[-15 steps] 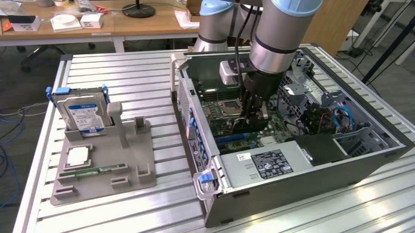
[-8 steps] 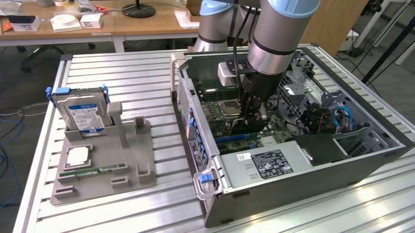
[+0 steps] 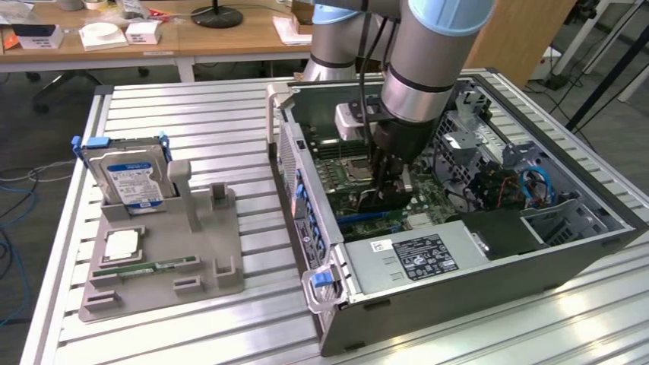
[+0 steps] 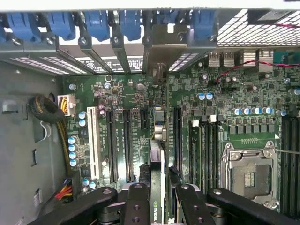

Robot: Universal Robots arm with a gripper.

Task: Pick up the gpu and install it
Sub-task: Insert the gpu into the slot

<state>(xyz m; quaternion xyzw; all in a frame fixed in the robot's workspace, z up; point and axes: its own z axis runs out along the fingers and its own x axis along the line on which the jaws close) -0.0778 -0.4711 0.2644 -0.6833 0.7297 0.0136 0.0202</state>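
Note:
My gripper point(image 4: 160, 192) is opening around the gpu point(image 4: 158, 159), which I see edge-on between the two black fingers point(image 4: 138, 201). Its silver end bracket point(image 4: 161, 44) reaches the row of blue slot latches at the case's rear wall. The card stands upright on the green motherboard point(image 4: 136, 93), over the gap between the long black expansion slots point(image 4: 112, 145) and the memory slots. In the exterior view the gripper point(image 3: 390, 192) is deep inside the open computer case point(image 3: 457, 262), low over the board.
A CPU socket point(image 4: 248, 173) lies beside the memory slots. Cable bundles point(image 4: 47, 110) sit at the board's edge. Outside the case, a grey holder point(image 3: 163, 251) carries a silver hard drive with a blue label point(image 3: 130, 179), a memory stick point(image 3: 152, 268) and a chip point(image 3: 121, 243).

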